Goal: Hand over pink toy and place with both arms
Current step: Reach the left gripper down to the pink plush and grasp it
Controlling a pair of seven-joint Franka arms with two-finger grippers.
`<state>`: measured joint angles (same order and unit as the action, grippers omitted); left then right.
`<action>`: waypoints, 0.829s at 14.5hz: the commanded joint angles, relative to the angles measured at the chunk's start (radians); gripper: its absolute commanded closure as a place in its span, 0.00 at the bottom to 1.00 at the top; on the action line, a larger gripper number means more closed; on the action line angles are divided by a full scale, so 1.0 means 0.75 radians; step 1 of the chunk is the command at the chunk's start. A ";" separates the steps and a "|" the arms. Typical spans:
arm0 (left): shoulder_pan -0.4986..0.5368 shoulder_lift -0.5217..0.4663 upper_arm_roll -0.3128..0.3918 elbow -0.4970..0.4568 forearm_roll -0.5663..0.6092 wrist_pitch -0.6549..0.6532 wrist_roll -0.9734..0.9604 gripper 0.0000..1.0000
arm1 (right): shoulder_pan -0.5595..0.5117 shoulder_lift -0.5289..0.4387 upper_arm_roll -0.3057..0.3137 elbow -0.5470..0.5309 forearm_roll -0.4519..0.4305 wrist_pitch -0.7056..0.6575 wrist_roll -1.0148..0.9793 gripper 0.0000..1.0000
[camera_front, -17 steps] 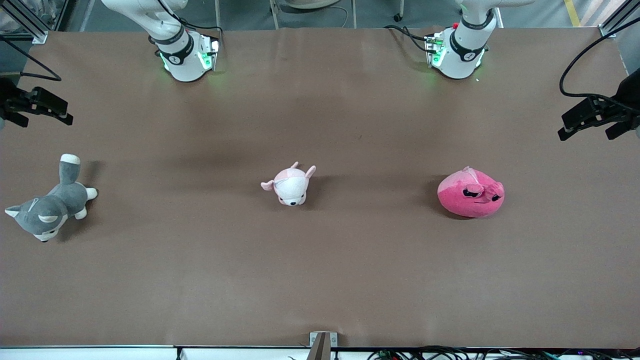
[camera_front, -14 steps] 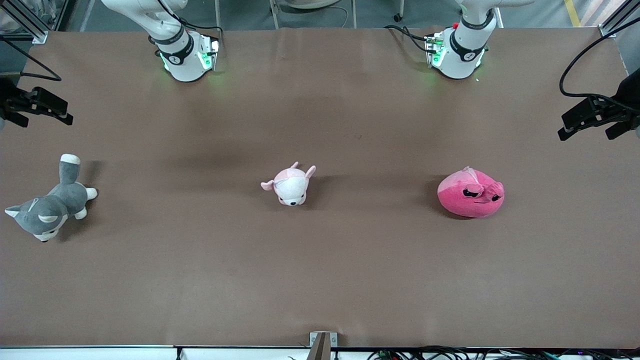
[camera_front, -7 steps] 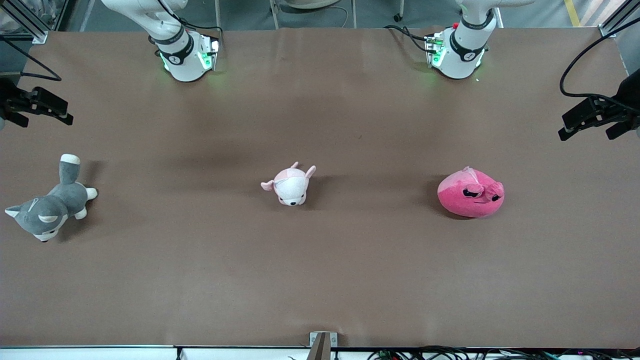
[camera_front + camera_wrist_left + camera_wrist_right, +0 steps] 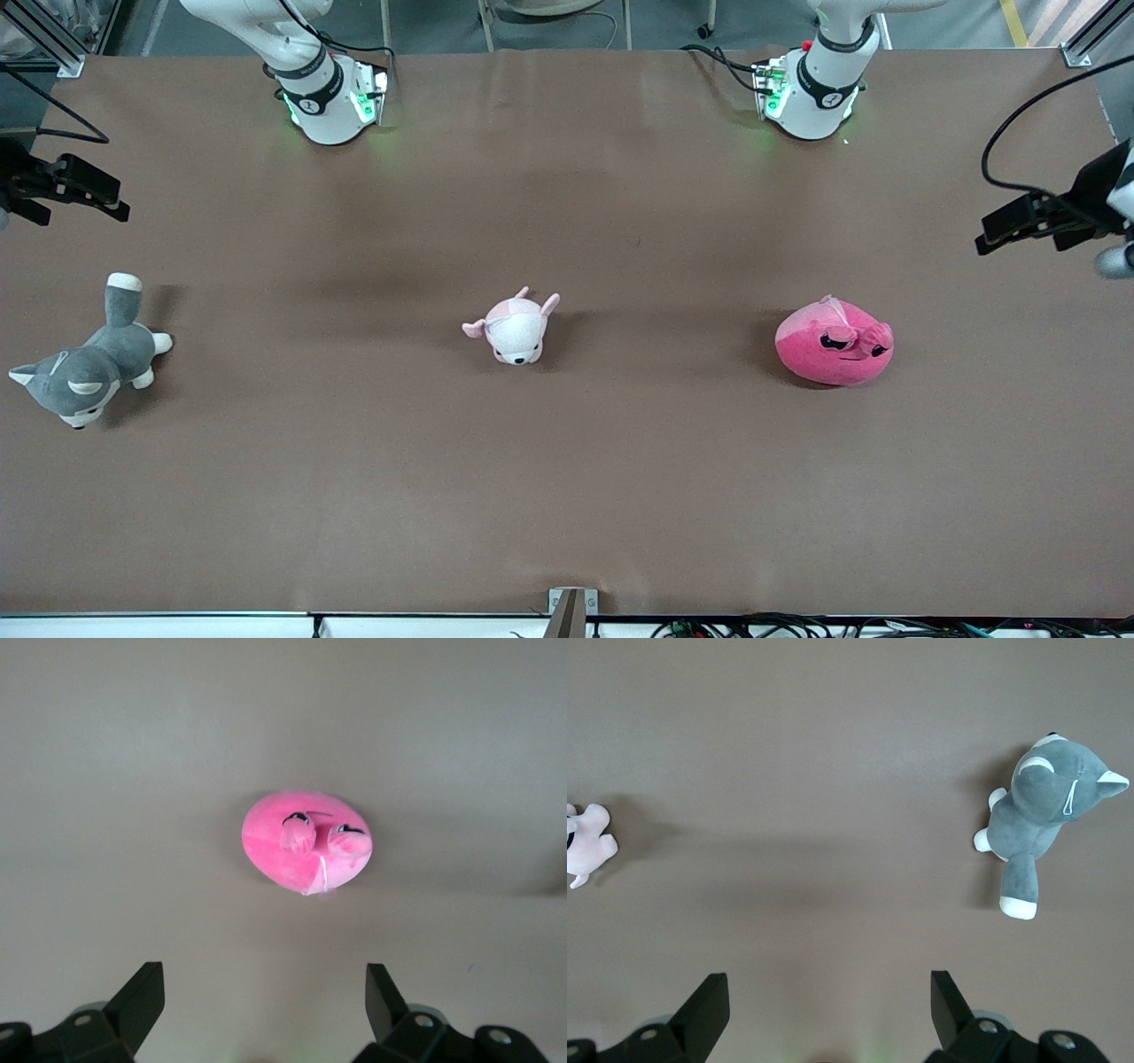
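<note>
The pink toy, a round magenta plush with half-closed eyes, lies on the brown table toward the left arm's end. It also shows in the left wrist view as the pink toy, well ahead of the fingers. My left gripper hangs open over the table's edge at that end, apart from the toy and holding nothing. In its wrist view the left gripper frames bare table. My right gripper waits open over the table's edge at the right arm's end, and the right gripper is empty too.
A small pale pink-and-white plush sits mid-table, also seen as the pale plush. A grey-and-white dog plush lies at the right arm's end, the same dog plush. Both arm bases stand farthest from the camera.
The left gripper has shifted a little inward over the table and tilted. The right gripper and all three plush toys have not moved.
</note>
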<state>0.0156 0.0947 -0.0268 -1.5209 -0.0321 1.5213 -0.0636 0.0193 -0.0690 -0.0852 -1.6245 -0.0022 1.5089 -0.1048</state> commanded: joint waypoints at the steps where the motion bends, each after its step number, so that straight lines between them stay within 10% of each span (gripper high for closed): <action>1: 0.004 0.070 0.001 -0.052 0.012 0.061 0.013 0.00 | -0.003 -0.027 0.003 -0.016 0.009 -0.001 -0.016 0.00; 12: 0.000 0.328 -0.001 -0.277 0.004 0.363 -0.005 0.01 | -0.001 -0.025 0.003 -0.014 0.007 -0.001 -0.016 0.00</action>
<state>0.0157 0.3248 -0.0263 -1.7291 -0.0321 1.7861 -0.0637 0.0196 -0.0690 -0.0846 -1.6232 -0.0022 1.5089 -0.1060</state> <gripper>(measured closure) 0.000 0.000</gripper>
